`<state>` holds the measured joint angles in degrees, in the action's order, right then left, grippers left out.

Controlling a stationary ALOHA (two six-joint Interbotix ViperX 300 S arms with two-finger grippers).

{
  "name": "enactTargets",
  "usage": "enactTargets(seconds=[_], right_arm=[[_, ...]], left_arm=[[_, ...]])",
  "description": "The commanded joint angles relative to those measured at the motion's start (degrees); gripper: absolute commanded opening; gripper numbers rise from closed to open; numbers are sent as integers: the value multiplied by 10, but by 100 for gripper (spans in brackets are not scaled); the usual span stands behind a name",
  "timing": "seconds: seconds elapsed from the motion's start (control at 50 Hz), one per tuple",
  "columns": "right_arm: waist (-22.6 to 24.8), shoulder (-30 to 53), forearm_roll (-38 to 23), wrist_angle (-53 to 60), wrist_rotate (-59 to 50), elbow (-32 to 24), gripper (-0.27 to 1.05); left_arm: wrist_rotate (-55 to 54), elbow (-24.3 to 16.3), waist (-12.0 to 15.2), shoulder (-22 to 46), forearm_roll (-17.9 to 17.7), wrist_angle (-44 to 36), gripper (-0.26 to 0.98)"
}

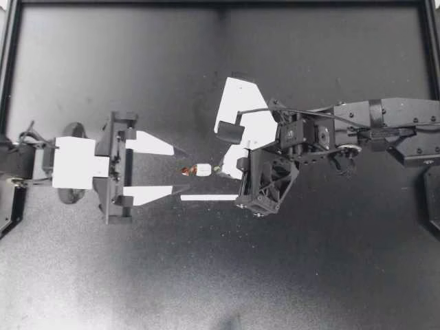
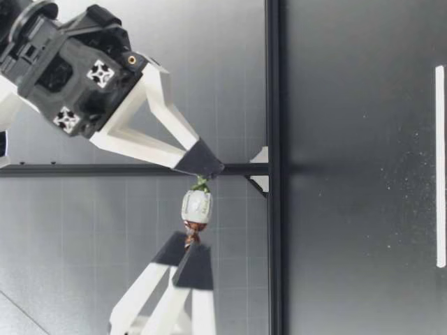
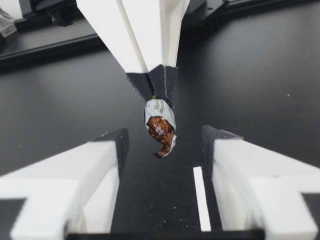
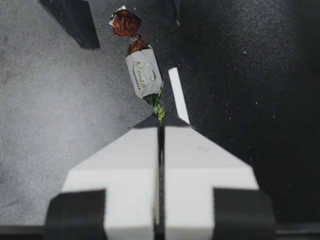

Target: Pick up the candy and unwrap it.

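A small candy (image 1: 201, 169) in a white wrapper, with a green twisted end and a brown one, hangs above the table. My right gripper (image 1: 218, 168) is shut on the green end (image 4: 159, 111). My left gripper (image 1: 185, 170) faces it and stands open, its fingertips on either side of the brown end (image 3: 161, 131) without touching it. In the low view the candy (image 2: 197, 206) lies level between the right gripper (image 2: 203, 168) and the left gripper (image 2: 188, 252). In the right wrist view the candy (image 4: 142, 75) sticks out ahead of the shut right gripper (image 4: 160, 127).
A thin white strip (image 1: 208, 197) lies flat on the black table (image 1: 124, 82), just under the grippers; it is also seen as the strip (image 3: 201, 197) and the strip (image 4: 177, 95). A raised black frame (image 1: 220, 4) borders the table.
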<state>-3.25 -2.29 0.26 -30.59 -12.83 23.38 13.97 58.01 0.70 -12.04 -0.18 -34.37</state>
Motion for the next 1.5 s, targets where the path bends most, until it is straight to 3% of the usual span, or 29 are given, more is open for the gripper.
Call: enactTargets(seconds=[0.0,0.1,0.28,0.38,0.8,1.48], right_arm=[[3,-11,0,5,-1,-14,-18],[3,-11,0,5,-1,-14,-18],[3,-11,0,5,-1,-12,-18],[3,-11,0,5,-1,-11,-18],[3,-40,1,16,-26,40,-18],[3,-35,-25,111,-28,33,-18]], left_arm=[[-3,-13,2,-4,0,-2,43],[-5,-11,2,-4,0,-3,31],[-10,-10,1,-7,0,-2,-6],[-11,-8,2,-9,-8,-3,-16],[-11,29,1,-43,-36,-6,-17],[-13,-28,2,18,-37,-9,-17]])
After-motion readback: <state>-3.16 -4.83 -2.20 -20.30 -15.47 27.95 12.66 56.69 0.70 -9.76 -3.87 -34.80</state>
